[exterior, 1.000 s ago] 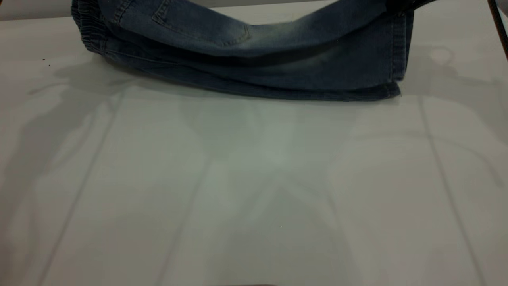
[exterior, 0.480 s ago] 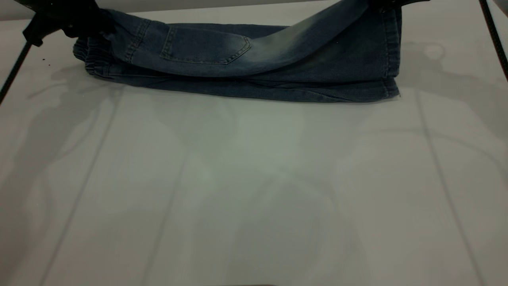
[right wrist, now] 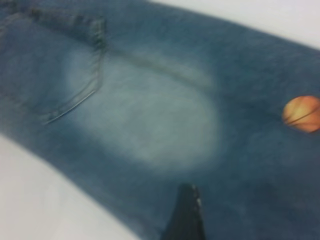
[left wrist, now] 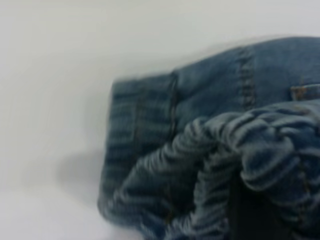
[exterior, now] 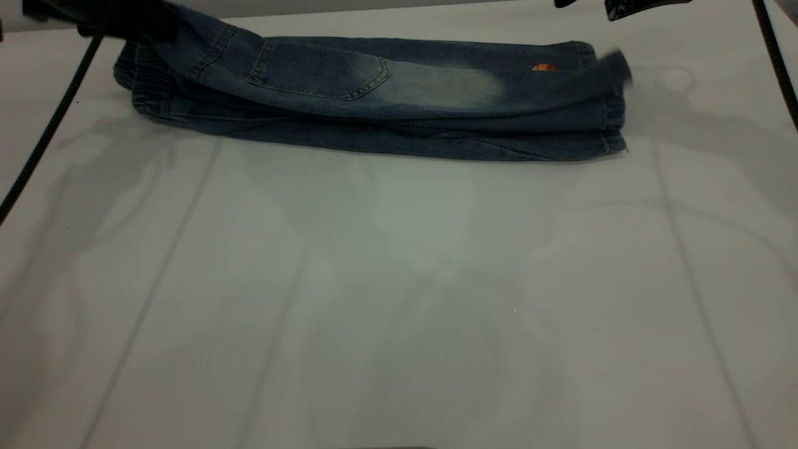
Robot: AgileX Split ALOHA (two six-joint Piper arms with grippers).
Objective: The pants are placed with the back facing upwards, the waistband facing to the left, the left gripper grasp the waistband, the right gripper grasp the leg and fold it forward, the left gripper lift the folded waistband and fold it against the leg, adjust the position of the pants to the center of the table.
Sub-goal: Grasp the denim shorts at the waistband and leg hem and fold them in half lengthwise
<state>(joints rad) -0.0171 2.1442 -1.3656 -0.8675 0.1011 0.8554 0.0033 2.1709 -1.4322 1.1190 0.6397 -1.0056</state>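
Denim pants (exterior: 374,106), blue and faded, are seen folded lengthwise along the upper edge of the white table (exterior: 399,299). Gathered elastic waistband (exterior: 146,81) is clamped by black left gripper (exterior: 118,15), upper left. Black right gripper (exterior: 623,6), upper right, is clear of the whitish-patched leg (exterior: 474,87); finger state cannot be told.

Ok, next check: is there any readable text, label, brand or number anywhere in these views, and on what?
None readable.
The pants show no lettering; the only mark is an orange print, a picture rather than text.
The table carries no marks or labels.
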